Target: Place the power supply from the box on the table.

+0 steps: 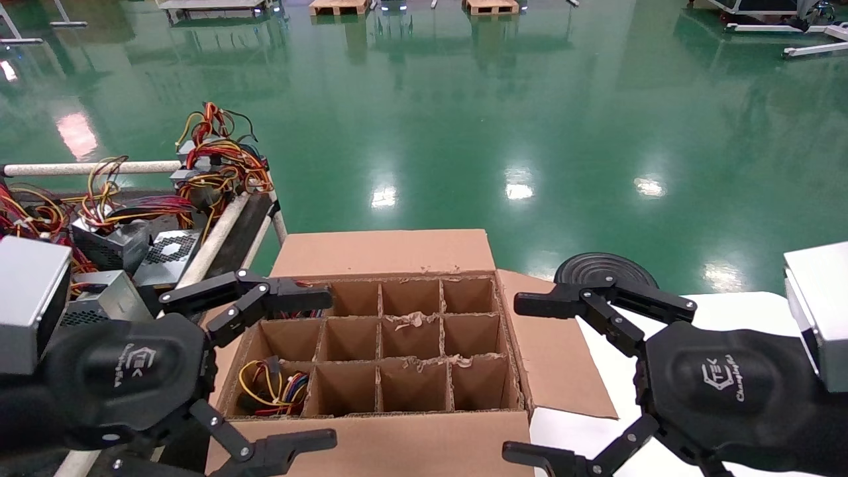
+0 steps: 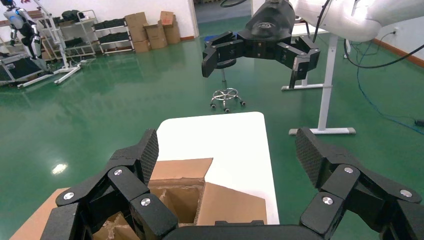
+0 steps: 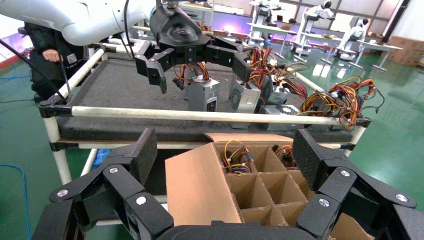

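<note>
The box [image 1: 397, 444], a brown carton with a torn cardboard divider grid, stands between my two arms. In its near-left cell lies the power supply [image 1: 271, 387], showing only as loose yellow loops with red, blue and black wires; the right wrist view has it too [image 3: 234, 159]. My left gripper [image 1: 329, 368] hovers open over the box's left side, above that cell. My right gripper [image 1: 513, 379] hangs open beside the box's right flap. Neither holds anything. The table [image 1: 218, 238], dark with cream tube rails, stands to the left of the box.
A tighter red-and-yellow wire tangle [image 1: 298, 311] fills the far-left cell. Grey metal units [image 1: 132, 245] with wire bundles crowd the table. The box rests partly on a white-topped table [image 1: 729, 311]. A black stool [image 1: 599, 268] stands behind it on the green floor.
</note>
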Robot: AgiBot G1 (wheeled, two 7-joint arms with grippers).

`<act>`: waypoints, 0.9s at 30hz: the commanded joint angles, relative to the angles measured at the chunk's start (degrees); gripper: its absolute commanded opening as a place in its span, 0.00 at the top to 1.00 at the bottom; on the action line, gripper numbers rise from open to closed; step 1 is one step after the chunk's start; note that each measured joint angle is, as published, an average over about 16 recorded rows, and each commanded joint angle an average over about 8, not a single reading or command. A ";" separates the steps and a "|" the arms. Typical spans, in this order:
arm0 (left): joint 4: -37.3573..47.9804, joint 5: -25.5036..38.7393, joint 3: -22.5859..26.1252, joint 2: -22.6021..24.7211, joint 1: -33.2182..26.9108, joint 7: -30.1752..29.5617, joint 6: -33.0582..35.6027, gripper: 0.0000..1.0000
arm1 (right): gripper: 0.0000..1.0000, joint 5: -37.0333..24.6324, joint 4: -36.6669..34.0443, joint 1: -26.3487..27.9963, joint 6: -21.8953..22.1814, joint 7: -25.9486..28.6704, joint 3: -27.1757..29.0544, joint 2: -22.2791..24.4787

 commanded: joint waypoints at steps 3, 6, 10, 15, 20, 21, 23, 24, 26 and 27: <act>0.00 0.00 0.00 0.00 0.00 0.00 0.00 0.00 | 0.00 0.00 0.00 0.00 0.00 0.00 0.00 0.00; 0.00 0.00 0.00 0.00 0.00 0.00 0.00 0.00 | 0.00 0.00 0.00 0.00 0.00 0.00 0.00 0.00; 0.00 0.00 0.00 0.00 0.00 0.00 0.00 0.00 | 0.00 0.00 0.00 0.00 0.00 0.00 0.00 0.00; 0.00 0.00 0.00 0.00 0.00 0.00 0.00 0.00 | 0.00 0.00 0.00 0.00 0.00 0.00 0.00 0.00; 0.00 0.00 0.00 0.00 0.00 0.00 0.00 0.00 | 0.47 0.00 0.00 0.00 0.00 0.00 0.00 0.00; 0.00 0.00 0.00 0.00 0.00 0.00 0.00 0.00 | 0.59 0.00 0.00 0.00 0.00 0.00 0.00 0.00; 0.00 0.00 0.00 0.00 0.00 0.00 0.00 0.00 | 0.84 0.00 0.00 0.00 0.00 0.00 0.00 0.00; 0.00 0.00 0.00 0.00 0.00 0.00 0.00 0.00 | 0.96 0.00 0.00 0.00 0.00 0.00 0.00 0.00; 0.00 0.00 0.00 0.00 0.00 0.00 0.00 0.00 | 1.00 0.00 0.00 0.00 0.00 0.00 0.00 0.00; 0.00 0.00 0.00 0.00 0.00 0.00 0.00 0.00 | 1.00 0.00 0.00 0.00 0.00 0.00 0.00 0.00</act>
